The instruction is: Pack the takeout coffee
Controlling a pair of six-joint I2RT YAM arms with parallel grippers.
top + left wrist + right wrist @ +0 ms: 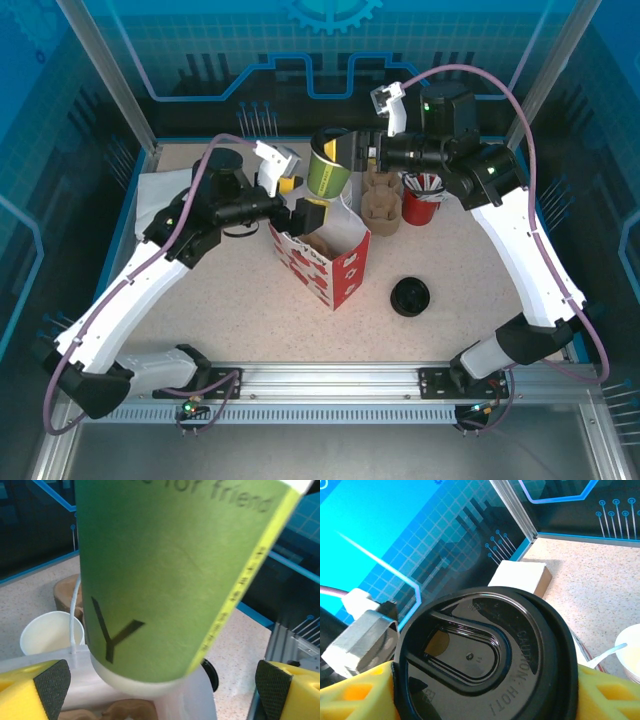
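Left fingers (50, 686) stand wide, clear of the takeout coffee (165, 580).

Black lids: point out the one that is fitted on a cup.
The lid on the green cup, gripped by the right gripper. The other lid lies loose on the table, on no cup.

The green-walled takeout coffee (327, 172), black lid on, hangs aloft, lid uppermost.
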